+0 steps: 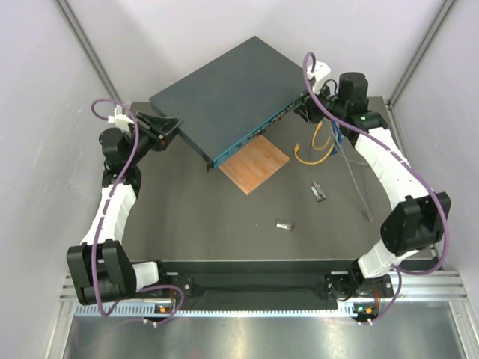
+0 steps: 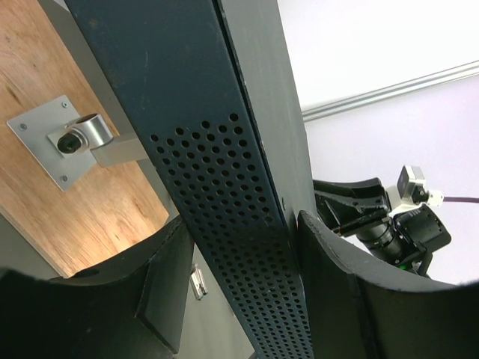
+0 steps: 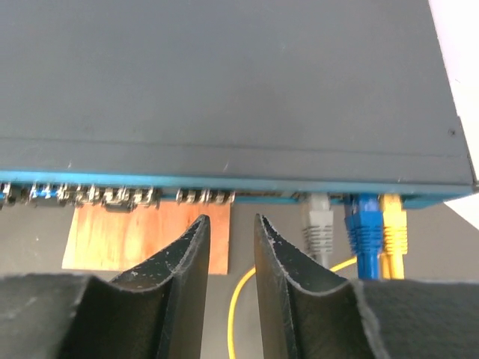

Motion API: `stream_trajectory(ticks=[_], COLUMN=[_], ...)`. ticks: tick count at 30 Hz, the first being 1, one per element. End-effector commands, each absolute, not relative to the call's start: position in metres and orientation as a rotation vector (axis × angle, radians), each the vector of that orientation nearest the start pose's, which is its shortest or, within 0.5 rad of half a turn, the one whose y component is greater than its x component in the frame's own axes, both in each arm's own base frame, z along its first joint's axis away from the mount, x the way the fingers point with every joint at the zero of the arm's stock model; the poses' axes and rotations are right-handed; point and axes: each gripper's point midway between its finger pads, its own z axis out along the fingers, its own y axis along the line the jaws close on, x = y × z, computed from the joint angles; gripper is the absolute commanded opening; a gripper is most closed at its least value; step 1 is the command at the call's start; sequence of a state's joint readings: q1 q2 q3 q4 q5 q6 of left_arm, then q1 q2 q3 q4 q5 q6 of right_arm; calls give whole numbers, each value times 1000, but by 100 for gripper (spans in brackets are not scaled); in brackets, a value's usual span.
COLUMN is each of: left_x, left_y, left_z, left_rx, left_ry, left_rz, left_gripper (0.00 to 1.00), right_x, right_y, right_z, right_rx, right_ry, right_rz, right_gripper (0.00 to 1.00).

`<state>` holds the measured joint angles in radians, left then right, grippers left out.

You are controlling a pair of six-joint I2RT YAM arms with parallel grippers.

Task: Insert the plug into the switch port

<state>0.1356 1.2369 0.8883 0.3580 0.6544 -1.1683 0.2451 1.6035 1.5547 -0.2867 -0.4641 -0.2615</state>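
My left pincer [image 2: 244,250] clamps the switch [image 1: 224,97]; the right pincer [image 3: 230,224], slightly apart and empty, faces its ports [image 3: 112,196], grey plug [image 3: 317,224] just rightward.

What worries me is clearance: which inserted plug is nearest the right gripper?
The grey plug, beside the right gripper; the blue plug and yellow plug sit farther right.

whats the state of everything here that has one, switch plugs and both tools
large flat dark blue-grey metal switch: clamped at its perforated side by the left tool
left tool: shut on the switch
right tool: slightly open, empty, facing the switch's front
grey plug: seated in a port
blue plug: seated beside it
yellow plug: seated, last on that end
thin brown wooden square: lying flat, partly under the switch
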Motion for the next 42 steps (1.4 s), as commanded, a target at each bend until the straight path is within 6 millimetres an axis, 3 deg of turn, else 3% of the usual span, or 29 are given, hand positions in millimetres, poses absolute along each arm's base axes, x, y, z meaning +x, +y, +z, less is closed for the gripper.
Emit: stream_trajectory(ticks=[1, 7, 11, 12, 17, 18, 19, 21, 22, 24, 25, 28, 31, 34, 38, 42], left_x=[394, 392, 386, 384, 376, 375, 373, 367, 365, 361, 359, 351, 344, 341, 340, 342], left_y=[-82, -84, -86, -85, -84, -81, -81, -80, -79, -74, -72, -68, -64, -59, -54, -54], left_z=[357, 366, 375, 379, 397, 403, 407, 422, 426, 436, 440, 448, 452, 452, 442, 433], left_rx=[-366, -335, -296, -288, -257, -257, -255, -241, -254, -257, -265, -261, -258, -276, -311, -314], left_ry=[1536, 1528, 1515, 1507, 1470, 1450, 1436, 1383, 1370, 1333, 1318, 1294, 1287, 1290, 1315, 1336], left_rz=[-1195, -1195, -1183, -1178, -1146, -1140, -1144, -1160, -1179, -1177, -1181, -1172, -1140, -1104, -1069, -1068], left_gripper=[4, 11, 32, 46, 74, 78, 85, 92, 98, 99, 99, 99, 99, 99, 99, 99], right_x=[437, 420, 387, 377, 325, 313, 302, 287, 278, 265, 260, 246, 244, 260, 289, 303], right_y=[165, 146, 135, 132, 116, 116, 115, 119, 121, 131, 134, 151, 169, 172, 152, 127], right_z=[330, 324, 306, 305, 255, 254, 237, 227, 210, 193, 176, 148, 127, 109, 90, 77], right_rx=[-809, -851, -929, -947, -1065, -1079, -1107, -1146, -1166, -1230, -1262, -1339, -1401, -1378, -1296, -1216], right_ry=[1697, 1763, 1855, 1865, 1971, 1961, 1991, 1986, 2020, 2027, 2042, 2048, 2032, 2073, 2208, 2302], right_rz=[357, 325, 347, 346, 350, 354, 374, 413, 442, 479, 483, 484, 444, 327, 121, 70], right_gripper=[29, 31, 43, 46, 71, 74, 76, 81, 81, 81, 80, 69, 51, 47, 45, 44])
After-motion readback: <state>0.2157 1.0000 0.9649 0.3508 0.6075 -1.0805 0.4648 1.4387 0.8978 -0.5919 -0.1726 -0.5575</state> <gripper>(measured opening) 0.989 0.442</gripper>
